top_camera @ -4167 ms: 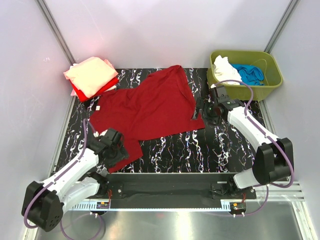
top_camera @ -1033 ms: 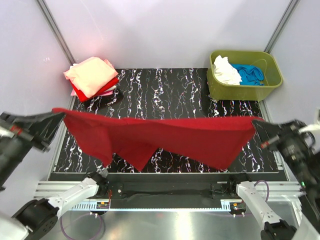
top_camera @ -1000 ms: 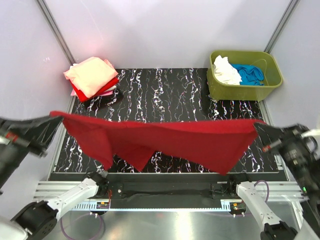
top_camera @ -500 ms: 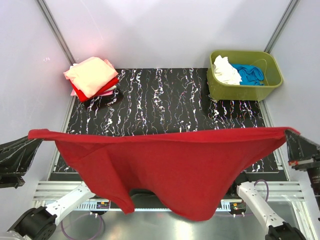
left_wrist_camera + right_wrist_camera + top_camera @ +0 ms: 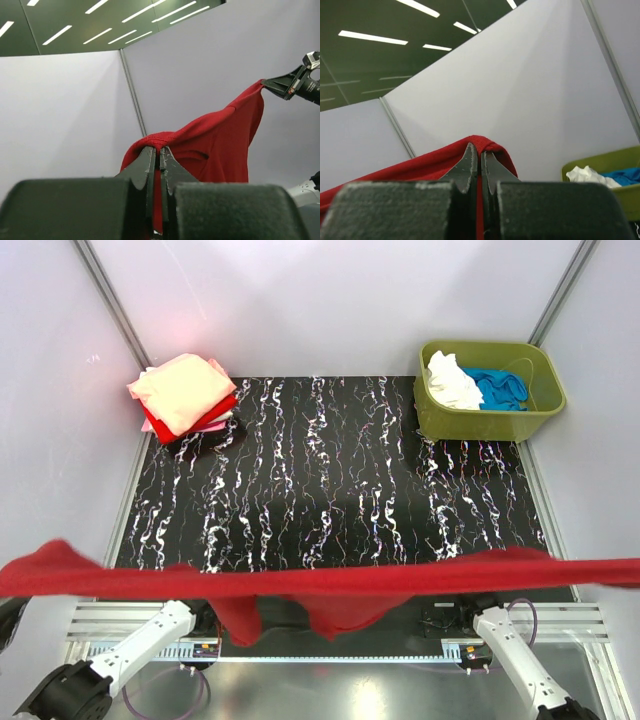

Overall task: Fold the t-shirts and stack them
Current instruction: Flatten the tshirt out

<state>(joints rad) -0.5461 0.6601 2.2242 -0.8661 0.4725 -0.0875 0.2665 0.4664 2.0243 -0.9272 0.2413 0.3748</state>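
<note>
The dark red t-shirt (image 5: 330,585) hangs in the air, stretched taut between both grippers as a band across the near edge of the table in the top view. My left gripper (image 5: 158,150) is shut on one bunched corner of the shirt (image 5: 220,145). My right gripper (image 5: 480,149) is shut on the opposite corner of the cloth (image 5: 420,167). The right gripper lies outside the top view; part of the left one still shows at the left edge. In the left wrist view the right gripper (image 5: 265,83) shows far off, pinching the shirt's other end. A stack of folded t-shirts (image 5: 185,390), salmon-pink on top with red beneath, sits at the back left.
An olive-green tub (image 5: 530,412) stands at the back right, holding a white tee (image 5: 450,380) and a blue one (image 5: 498,386); the tub (image 5: 620,160) also shows in the right wrist view. The black marbled table (image 5: 330,470) lies below. Pale walls enclose the cell.
Both arms have lifted the shirt higher and pulled it wider. It rose from a hanging drape to a thin taut band, and the right gripper left the top view, the left one almost.
</note>
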